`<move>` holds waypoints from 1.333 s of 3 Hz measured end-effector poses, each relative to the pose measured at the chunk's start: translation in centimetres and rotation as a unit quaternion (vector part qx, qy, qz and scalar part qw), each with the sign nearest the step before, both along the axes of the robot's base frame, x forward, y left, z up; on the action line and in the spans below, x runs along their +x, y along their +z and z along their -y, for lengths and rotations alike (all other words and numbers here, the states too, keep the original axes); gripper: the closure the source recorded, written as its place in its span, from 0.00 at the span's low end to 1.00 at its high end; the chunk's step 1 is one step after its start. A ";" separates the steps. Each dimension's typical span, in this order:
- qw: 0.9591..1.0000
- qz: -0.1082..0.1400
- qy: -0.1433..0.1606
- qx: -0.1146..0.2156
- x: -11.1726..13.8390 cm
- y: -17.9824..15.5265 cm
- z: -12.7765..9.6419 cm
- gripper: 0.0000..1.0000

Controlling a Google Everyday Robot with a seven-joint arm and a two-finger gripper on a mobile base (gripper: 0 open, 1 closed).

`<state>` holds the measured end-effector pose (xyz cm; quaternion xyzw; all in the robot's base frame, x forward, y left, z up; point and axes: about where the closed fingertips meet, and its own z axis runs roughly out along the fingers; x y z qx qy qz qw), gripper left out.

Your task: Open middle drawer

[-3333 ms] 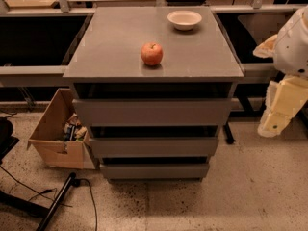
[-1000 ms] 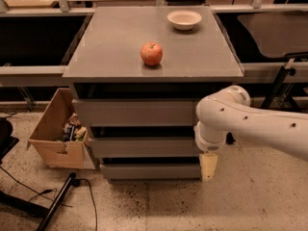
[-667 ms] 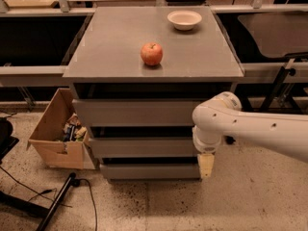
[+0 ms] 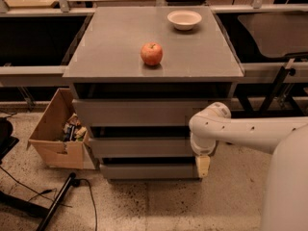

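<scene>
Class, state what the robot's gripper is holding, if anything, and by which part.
Nothing that shows: the gripper hangs just below the right end of the middle drawer, gripping no part of it.

This looks like a robotics lab or workshop. The gripper (image 4: 202, 166) hangs low at the right end of a grey cabinet (image 4: 110, 42). Well to its left sits an open cardboard box (image 4: 48, 138) of clutter. Cables (image 4: 91, 203) trail over the speckled floor (image 4: 159, 206) below-left of it, and metal-framed benches (image 4: 29, 71) stand beyond.

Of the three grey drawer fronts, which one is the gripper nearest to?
The lowest drawer front: the gripper hangs at its right end, below the middle drawer.
</scene>
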<state>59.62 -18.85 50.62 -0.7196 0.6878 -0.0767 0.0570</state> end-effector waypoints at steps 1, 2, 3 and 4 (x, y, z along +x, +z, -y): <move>1.000 0.007 -0.012 0.013 1.5 -2.2 0.4 0.00; 0.999 0.015 -0.033 0.033 3.5 -4.0 0.6 0.00; 0.998 0.017 -0.041 0.044 4.6 -5.1 0.3 0.00; 0.996 0.009 -0.057 0.066 5.0 -6.7 -0.1 0.00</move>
